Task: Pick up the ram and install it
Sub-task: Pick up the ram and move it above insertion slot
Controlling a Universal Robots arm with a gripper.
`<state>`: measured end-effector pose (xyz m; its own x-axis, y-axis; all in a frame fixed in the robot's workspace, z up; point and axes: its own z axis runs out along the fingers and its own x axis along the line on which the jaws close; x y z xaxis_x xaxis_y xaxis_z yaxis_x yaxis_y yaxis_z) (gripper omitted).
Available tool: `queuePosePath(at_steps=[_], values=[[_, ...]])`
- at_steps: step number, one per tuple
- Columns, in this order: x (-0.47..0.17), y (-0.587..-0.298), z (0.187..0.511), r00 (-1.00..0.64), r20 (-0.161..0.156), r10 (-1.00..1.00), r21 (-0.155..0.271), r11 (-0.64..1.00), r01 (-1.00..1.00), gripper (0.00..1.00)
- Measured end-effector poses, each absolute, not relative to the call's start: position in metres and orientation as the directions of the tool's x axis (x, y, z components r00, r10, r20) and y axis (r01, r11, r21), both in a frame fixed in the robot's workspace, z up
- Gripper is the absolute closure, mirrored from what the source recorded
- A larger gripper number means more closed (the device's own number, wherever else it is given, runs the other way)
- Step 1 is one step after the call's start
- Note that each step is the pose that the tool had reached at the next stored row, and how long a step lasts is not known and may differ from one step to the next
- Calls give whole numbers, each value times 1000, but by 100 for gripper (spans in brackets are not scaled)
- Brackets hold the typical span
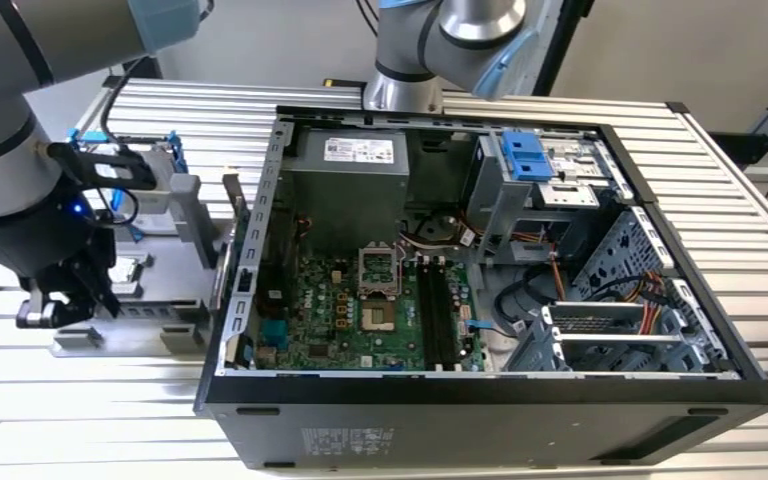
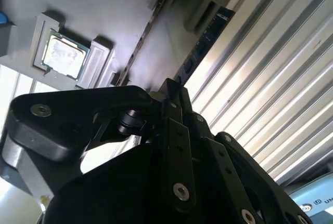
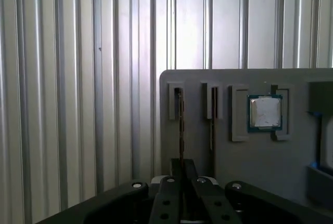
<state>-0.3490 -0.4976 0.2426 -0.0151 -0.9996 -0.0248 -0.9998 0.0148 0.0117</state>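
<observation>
One thin stick is standing on edge in a slot of a grey holder tray, and the arm's gripper is holding another one up above the tray. That one is the ram. It is lifted out of the slot nearest the tray's edge, just beside the bare slats of the table. The other stick is standing in the next slot in, and a square silver processor is lying in a pocket further along. The fingers are drawn narrow, pressing in on either side of the ram (in the first wrist view its dark edge is running straight into the slit between them). In the exterior view the tray is lying on the table beside the open computer case, at the exterior view's left. The motherboard with its long black slots is lying flat inside that case.
</observation>
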Motion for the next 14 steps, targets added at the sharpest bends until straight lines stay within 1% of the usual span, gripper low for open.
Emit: queuePosePath(at_steps=[14], values=[[-349, -498, 267, -15, -25, -1000, 11, 15, -1000, 100]])
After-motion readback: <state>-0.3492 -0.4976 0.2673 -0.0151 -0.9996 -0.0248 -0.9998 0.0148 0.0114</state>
